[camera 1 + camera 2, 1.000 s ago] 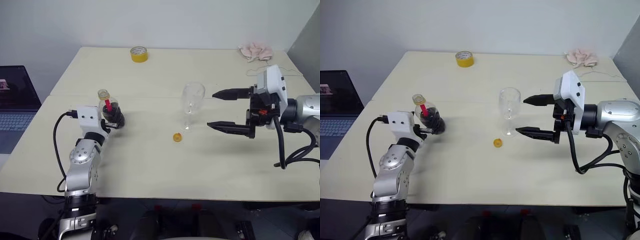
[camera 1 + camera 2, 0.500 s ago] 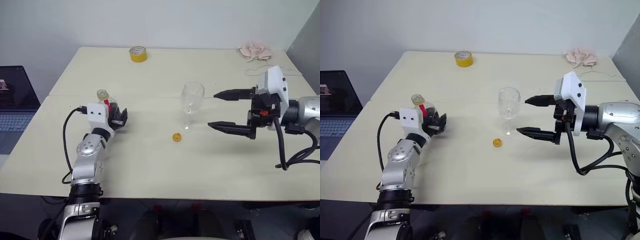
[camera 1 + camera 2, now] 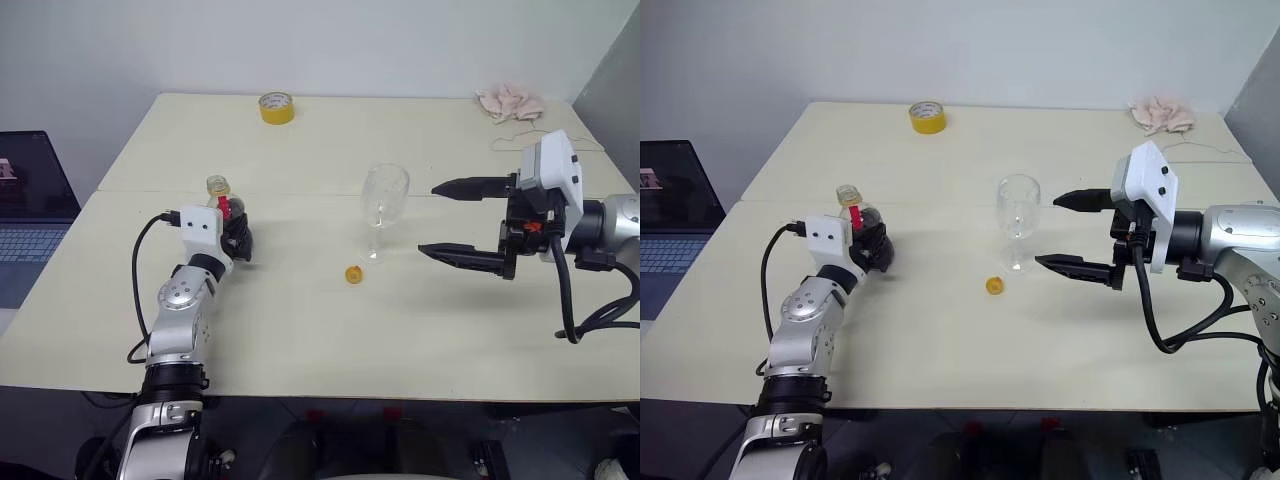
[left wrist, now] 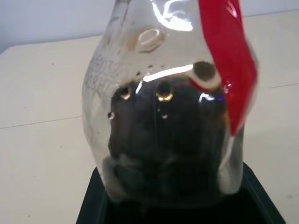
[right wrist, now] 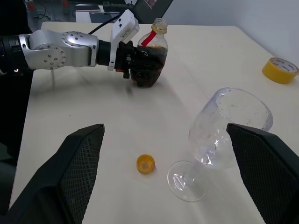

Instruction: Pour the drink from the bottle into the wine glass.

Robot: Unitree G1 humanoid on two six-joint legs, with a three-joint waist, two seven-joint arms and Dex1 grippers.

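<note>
The bottle stands upright on the left of the table, uncapped, with a red label strip. The dark drink fills its lower body. My left gripper is shut on the bottle's lower body, pointing level; in the right wrist view its black fingers wrap the bottle. The empty wine glass stands upright mid-table. Just right of the glass, my right gripper hangs open above the table, apart from it. A small yellow cap lies in front of the glass.
A yellow tape roll sits at the table's far edge, a pink cloth at the far right corner. An open laptop stands off the table's left side. A seam runs across the table behind the bottle.
My left gripper's fingers, open beside the bottle before, have come in around its lower body and shut on it. The right arm and the glass have stayed put.
</note>
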